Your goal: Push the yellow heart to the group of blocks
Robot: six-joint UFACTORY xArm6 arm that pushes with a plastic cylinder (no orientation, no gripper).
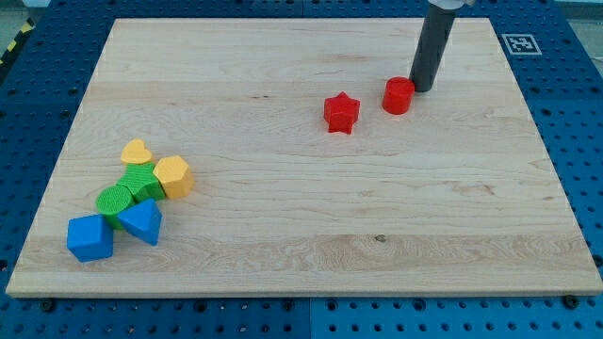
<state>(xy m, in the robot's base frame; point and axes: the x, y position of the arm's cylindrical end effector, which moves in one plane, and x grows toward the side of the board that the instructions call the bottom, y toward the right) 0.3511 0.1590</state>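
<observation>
Your wooden board (301,245) lay on a blue perforated table (28,85), and its lower middle and lower right were bare wood. Your arm ended in a plain dark rod with nothing held, and my tip (420,90) stood near the view's top edge, just beside the right side of the red cylinder (398,96). The red star (341,113) sat a little to the left of that cylinder, apart from it. The yellow heart (138,153) lay far off at the view's lower left, near the board's left edge. It was at the top of a cluster, close above the green block (141,184), with the yellow hexagon (173,176) to its right. A green cylinder (116,201), a blue cube (89,237) and a blue triangular block (142,222) filled out the cluster below.
</observation>
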